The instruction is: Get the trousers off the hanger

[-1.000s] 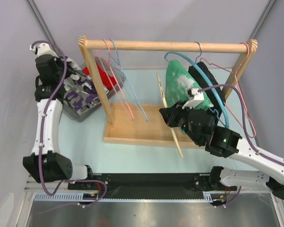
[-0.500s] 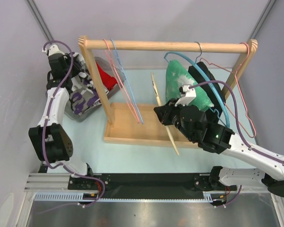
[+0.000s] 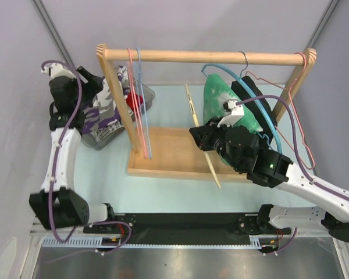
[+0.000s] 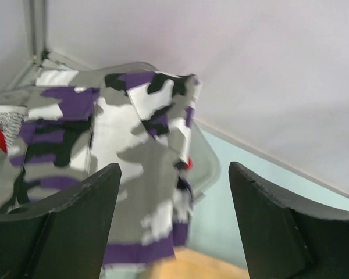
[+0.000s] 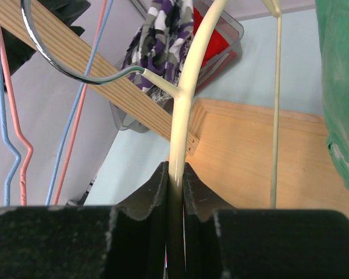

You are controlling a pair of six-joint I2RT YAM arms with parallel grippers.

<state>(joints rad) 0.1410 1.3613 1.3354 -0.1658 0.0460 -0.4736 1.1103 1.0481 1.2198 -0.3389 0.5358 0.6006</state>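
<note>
The purple, grey and white camouflage trousers (image 3: 102, 114) lie draped over the grey bin (image 3: 146, 93) at the far left, off any hanger. In the left wrist view the trousers (image 4: 128, 168) hang over the bin's rim (image 4: 211, 168). My left gripper (image 3: 88, 79) hovers just above them, open, with nothing between its fingers (image 4: 174, 172). My right gripper (image 3: 202, 135) is shut on the cream hanger (image 3: 192, 110), which is bare and tilted off the rail. The hanger's arm (image 5: 189, 87) runs straight between the closed right gripper (image 5: 175, 174).
A wooden rack (image 3: 209, 56) on a wooden base (image 3: 168, 154) fills the middle. Bare pink and blue wire hangers (image 3: 136, 104) hang at its left end. A green garment (image 3: 224, 102) and a black one (image 3: 253, 93) hang at its right. A red cloth (image 3: 135, 100) lies in the bin.
My left gripper opened and let go of the trousers, which dropped onto the bin, and the left arm drew back. The pink and blue hangers swung left. The right arm barely shifted.
</note>
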